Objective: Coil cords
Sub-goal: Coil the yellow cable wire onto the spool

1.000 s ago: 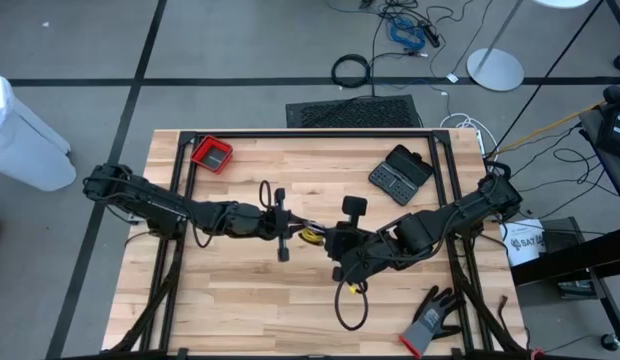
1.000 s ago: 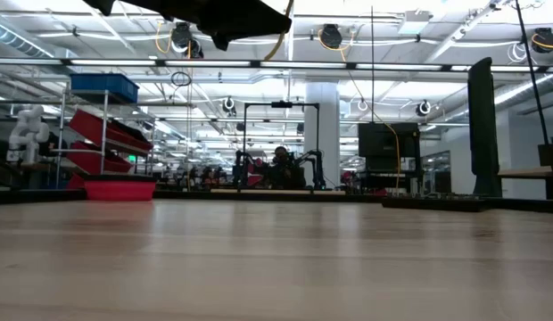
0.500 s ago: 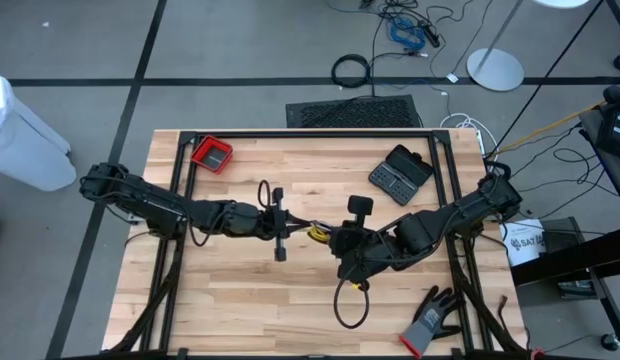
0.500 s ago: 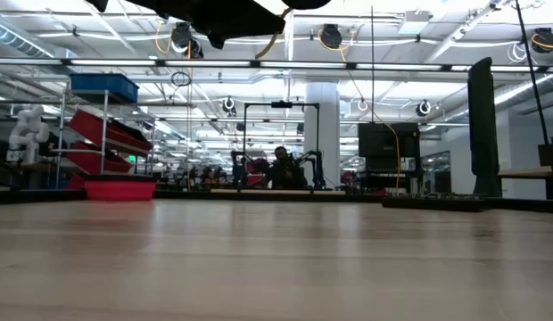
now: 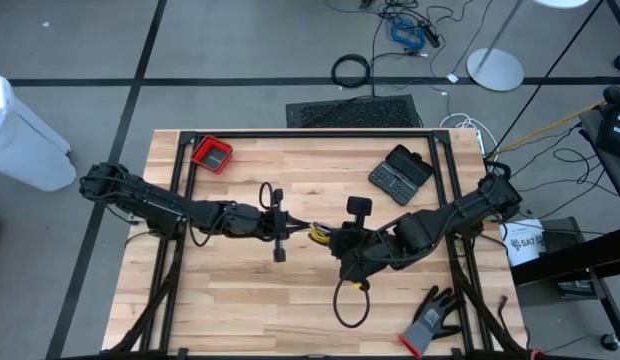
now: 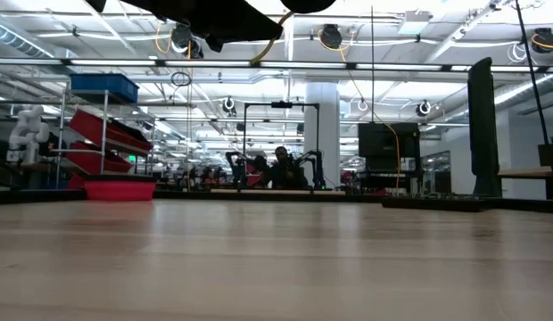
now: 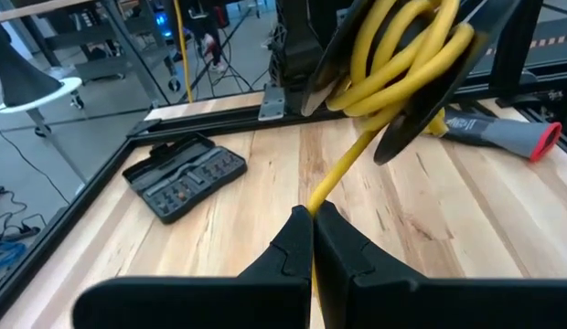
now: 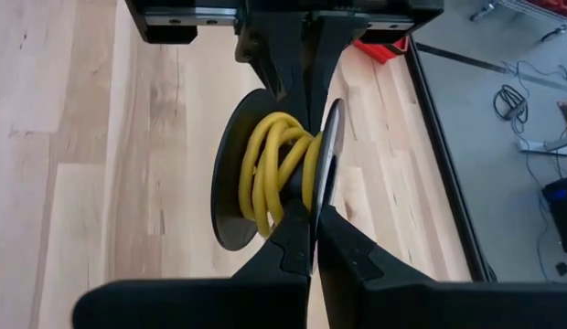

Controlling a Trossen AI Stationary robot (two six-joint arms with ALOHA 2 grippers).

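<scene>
The yellow cord (image 7: 393, 55) is wound in several turns between the two black discs of a small spool (image 8: 233, 174), held above the middle of the table. A free length of it (image 7: 343, 164) runs down to my left gripper (image 7: 311, 212), which is shut on it. My right gripper (image 8: 311, 212) is shut at the spool, facing the left gripper (image 5: 298, 227) from the right. A black cord loop (image 5: 347, 305) shows below my right gripper (image 5: 337, 248) toward the near edge; whether it hangs or lies, I cannot tell. My left gripper pinches the yellow cord's free length (image 7: 316, 194) between its two fingertips, coming nearly level from the table's left. The cord runs on straight from the fingers up to the spool, clear of the table. My right gripper pinches one of the spool's two discs by its rim, a finger on each side, slanting down from the right. The spool is lifted clear of the table, discs on edge.
A red tray (image 5: 212, 153) sits at the far left, a black tool case (image 5: 400, 172) at the far right, a grey-black glove (image 5: 430, 318) at the near right. Black frame rails (image 5: 310, 134) border the table. A thick black cable ring (image 5: 350, 70) lies on the floor beyond.
My right gripper has tipped a little with the spool, staying in place. In the low view the yellow cord under the arms now slants more than it did. My left gripper keeps its hold.
</scene>
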